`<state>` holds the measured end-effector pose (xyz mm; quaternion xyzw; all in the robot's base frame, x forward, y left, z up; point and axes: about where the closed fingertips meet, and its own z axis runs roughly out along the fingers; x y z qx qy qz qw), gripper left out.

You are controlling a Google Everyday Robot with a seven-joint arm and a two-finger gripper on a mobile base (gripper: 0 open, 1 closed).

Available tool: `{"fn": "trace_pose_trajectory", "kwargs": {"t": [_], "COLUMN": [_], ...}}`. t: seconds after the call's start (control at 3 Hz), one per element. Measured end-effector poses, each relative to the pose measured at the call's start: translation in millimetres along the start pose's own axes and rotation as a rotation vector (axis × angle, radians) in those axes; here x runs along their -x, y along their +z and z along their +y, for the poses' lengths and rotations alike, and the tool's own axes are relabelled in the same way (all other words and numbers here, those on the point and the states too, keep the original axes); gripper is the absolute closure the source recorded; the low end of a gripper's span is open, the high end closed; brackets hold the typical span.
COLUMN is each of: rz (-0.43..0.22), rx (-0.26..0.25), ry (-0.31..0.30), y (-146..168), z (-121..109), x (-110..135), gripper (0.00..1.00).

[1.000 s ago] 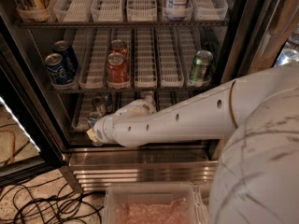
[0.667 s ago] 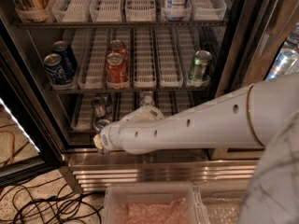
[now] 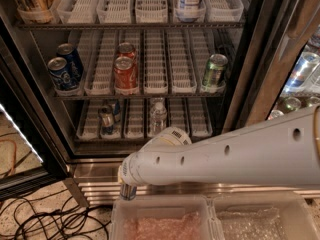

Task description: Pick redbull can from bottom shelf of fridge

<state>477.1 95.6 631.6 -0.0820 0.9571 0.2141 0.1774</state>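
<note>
My gripper (image 3: 128,190) hangs under the end of my white arm (image 3: 210,156), in front of the fridge's ribbed steel base (image 3: 95,181) and out of the shelves. It is shut on a slim redbull can (image 3: 127,193), held upright just above the rim of a plastic bin; the arm hides most of the fingers. Two more redbull cans (image 3: 106,120) stand at the left of the bottom shelf (image 3: 131,120), with a clear water bottle (image 3: 158,117) beside them to the right. The fridge (image 3: 240,84) stands open.
The middle rack holds wider dark-blue cans (image 3: 63,72), red cans (image 3: 125,72) and a green can (image 3: 214,70). Two clear plastic bins (image 3: 161,204) sit below my arm. Black cables (image 3: 45,219) lie on the floor at the left. More cans (image 3: 300,71) show at the far right.
My arm has pulled back out of the bottom shelf toward the camera and lower. The gripper now holds a redbull can in front of the steel base.
</note>
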Motion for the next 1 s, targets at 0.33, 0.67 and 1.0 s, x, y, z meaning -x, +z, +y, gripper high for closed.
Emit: {"fn": "trace_pose_trajectory", "kwargs": {"t": [0.33, 0.67, 1.0], "rz": [0.105, 0.188, 0.201], "rx": [-0.076, -0.138, -0.150], "ry": [0.129, 0.205, 0.207], "y": [-12.6, -22.1, -23.1], "z": [-9.6, -16.3, -18.8], "x": [-38.0, -63.3, -66.8], "gripper": [1.00, 1.00, 1.00]}}
